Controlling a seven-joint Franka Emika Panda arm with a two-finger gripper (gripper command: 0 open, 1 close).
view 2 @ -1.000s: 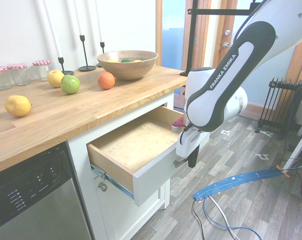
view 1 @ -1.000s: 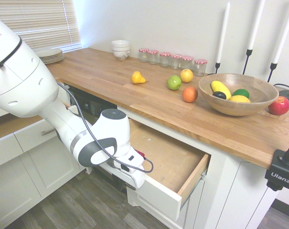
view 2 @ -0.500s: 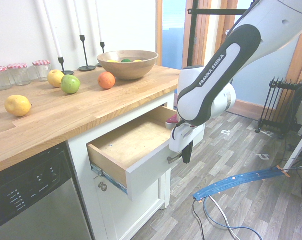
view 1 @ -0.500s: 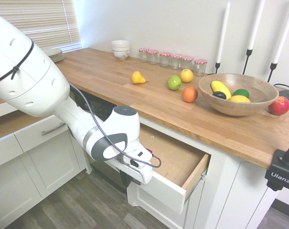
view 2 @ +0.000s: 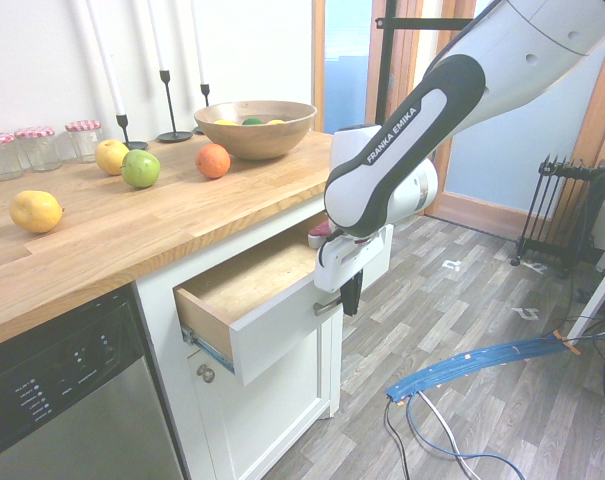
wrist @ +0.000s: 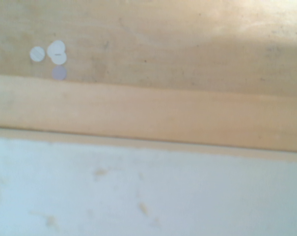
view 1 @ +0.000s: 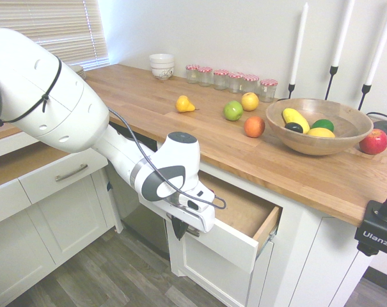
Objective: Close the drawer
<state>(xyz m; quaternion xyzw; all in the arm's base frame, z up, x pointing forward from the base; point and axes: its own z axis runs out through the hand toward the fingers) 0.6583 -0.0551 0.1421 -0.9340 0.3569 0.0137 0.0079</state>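
Observation:
The drawer [view 1: 226,241] under the wooden countertop stands partly open, its white front panel [view 2: 274,337] a short way out from the cabinet and its bare-wood inside [view 2: 250,284] showing. My gripper [view 1: 179,228] is shut, fingers pointing down, and presses against the outside of the front panel by the silver handle [view 2: 326,307]. From the other side the gripper [view 2: 350,294] shows at the panel's outer face. The wrist view looks down on the drawer's wood bottom [wrist: 163,39] and the white top edge of the front panel [wrist: 138,191].
On the countertop [view 1: 148,102] lie loose fruit [view 1: 233,110], a wooden bowl [view 1: 318,126] of fruit, jars [view 1: 231,79], candlesticks and stacked bowls. A dishwasher [view 2: 62,390] sits beside the drawer, and white cabinets [view 1: 46,211] stand nearby. A blue strip [view 2: 472,362] lies on the floor.
The drawer has slid inward from wide open to roughly half that, with the gripper moving toward the cabinet against its front panel.

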